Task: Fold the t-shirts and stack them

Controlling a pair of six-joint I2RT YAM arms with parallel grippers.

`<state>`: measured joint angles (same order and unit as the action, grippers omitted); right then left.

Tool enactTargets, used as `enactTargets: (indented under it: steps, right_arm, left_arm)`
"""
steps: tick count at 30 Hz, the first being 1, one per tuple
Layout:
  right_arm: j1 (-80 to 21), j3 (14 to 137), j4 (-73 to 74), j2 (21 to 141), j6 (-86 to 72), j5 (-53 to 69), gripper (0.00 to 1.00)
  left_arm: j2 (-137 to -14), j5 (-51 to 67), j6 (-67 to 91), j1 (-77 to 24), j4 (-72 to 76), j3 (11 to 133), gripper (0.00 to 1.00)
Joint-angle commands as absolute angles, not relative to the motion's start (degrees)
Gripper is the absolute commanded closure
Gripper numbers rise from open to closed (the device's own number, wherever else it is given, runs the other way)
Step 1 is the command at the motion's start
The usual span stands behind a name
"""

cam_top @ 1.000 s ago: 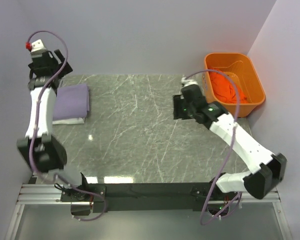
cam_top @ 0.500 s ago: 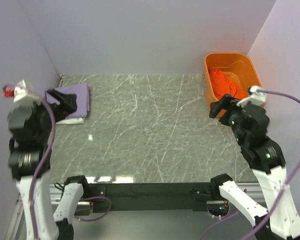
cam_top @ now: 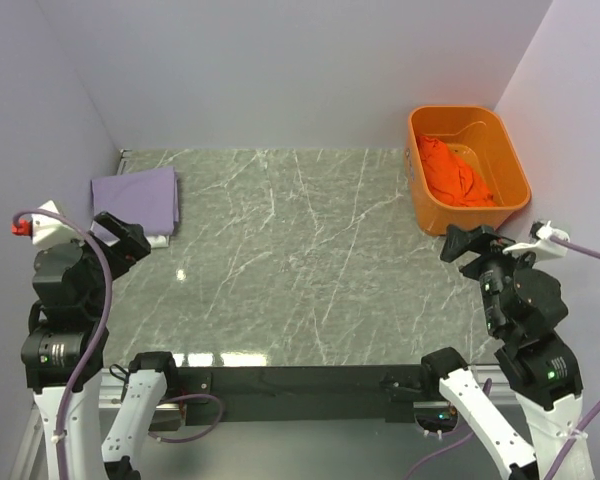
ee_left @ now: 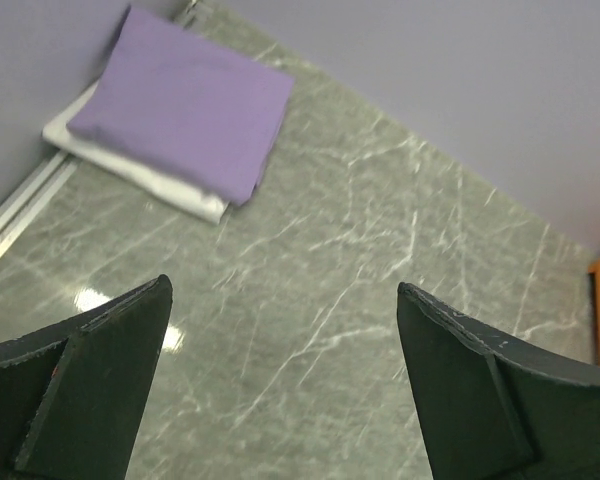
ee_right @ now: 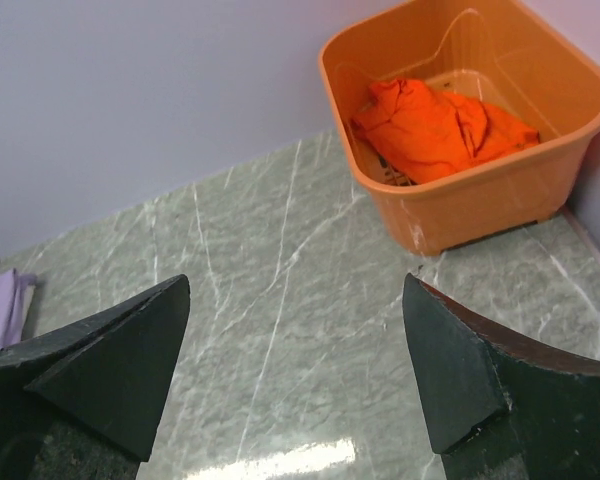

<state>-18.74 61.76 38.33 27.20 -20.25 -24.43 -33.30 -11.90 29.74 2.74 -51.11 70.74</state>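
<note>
— Left gripper (cam_top: 120, 240) first: raised above the near left corner of the table (cam_top: 280, 260), spread wide, holding nothing.
— Same on the right?
— Right gripper (cam_top: 465, 243) up over the near right edge, likewise wide apart and empty. Only grey marble between the fingers in both wrist views.
— Shirts, then. Nearest?
— Farther back on the left, close to the wall: lavender t-shirt (cam_top: 135, 190), folded into a neat rectangle, lying on top of the white t-shirt (ee_left: 150, 173). White one folded too, just a pale margin peeking out along the near side.
— And the third?
— Farthest off, at the back right corner: orange t-shirt (cam_top: 455, 170), crumpled and unfolded inside the orange tub (cam_top: 470, 112). Well apart from the stack, with the whole width of the table between.
— Any cloth touched?
— None, by either gripper.
</note>
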Motion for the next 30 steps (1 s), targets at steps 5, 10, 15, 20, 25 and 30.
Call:
enactTargets:
  steps: [5, 10, 15, 20, 25, 30]
  right_arm:
    - [-18.63, 56.52, 30.32, 20.75, -17.49, -27.16, 0.07]
    - [-18.63, 55.37, 29.01, 19.95, -16.26, -26.63, 0.07]
    - [-18.63, 54.05, 27.34, 19.69, -15.91, -26.11, 0.07]
    - [-18.63, 53.53, 26.54, 19.51, -15.21, -26.19, 0.06]
    - [-18.63, 53.44, 26.54, 19.78, -14.94, -26.02, 0.06]
    - [-18.55, 52.91, 26.02, 19.51, -15.03, -25.75, 0.06]
  left_arm:
    - [-33.75, -12.04, 29.97, 2.46, -48.78, 67.59, 0.01]
    - [-34.54, -10.11, 30.50, 2.55, -46.24, 66.89, 0.01]
    - [-34.19, -10.80, 31.38, 2.55, -45.09, 65.83, 0.01]
    - [-34.10, -11.87, 31.90, 2.55, -44.91, 64.60, 0.01]
    - [-33.75, -11.43, 31.99, 2.55, -43.86, 63.63, 0.01]
    - [-33.66, -12.22, 31.20, 2.46, -43.59, 63.28, 0.00]
